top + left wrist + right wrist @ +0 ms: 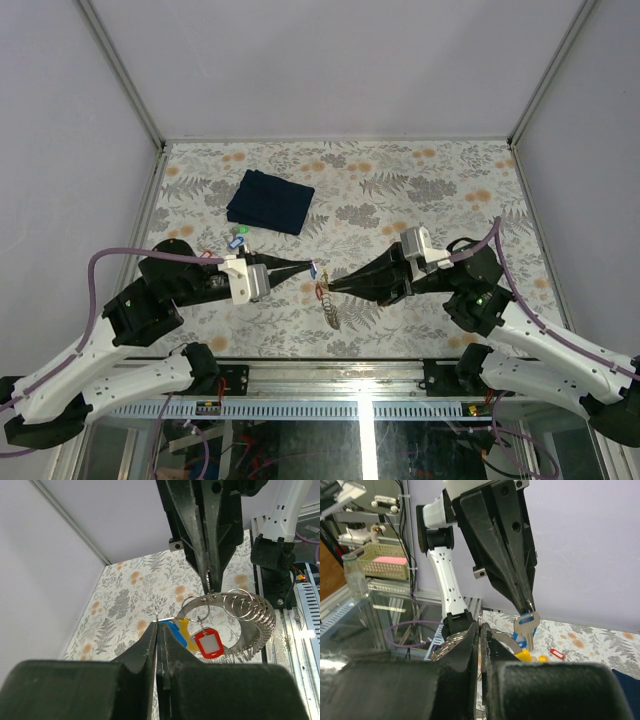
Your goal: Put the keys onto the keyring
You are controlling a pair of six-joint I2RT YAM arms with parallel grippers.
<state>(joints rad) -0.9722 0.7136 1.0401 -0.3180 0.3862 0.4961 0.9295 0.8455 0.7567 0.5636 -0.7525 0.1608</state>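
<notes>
Grippers meet in the air over the near middle of the tabletop (430, 180). Your left gripper (158, 629) is pinched shut on a blue-tagged key (526, 627) and holds it out, I think so it can slide onto the keyring (252, 617). Your right gripper (210, 584) is pinched shut on the keyring, so it hangs free. A red-tagged key (209, 644) dangles from it. More keys (238, 240) lie by the dark blue cloth (270, 200), toward the left edge.
</notes>
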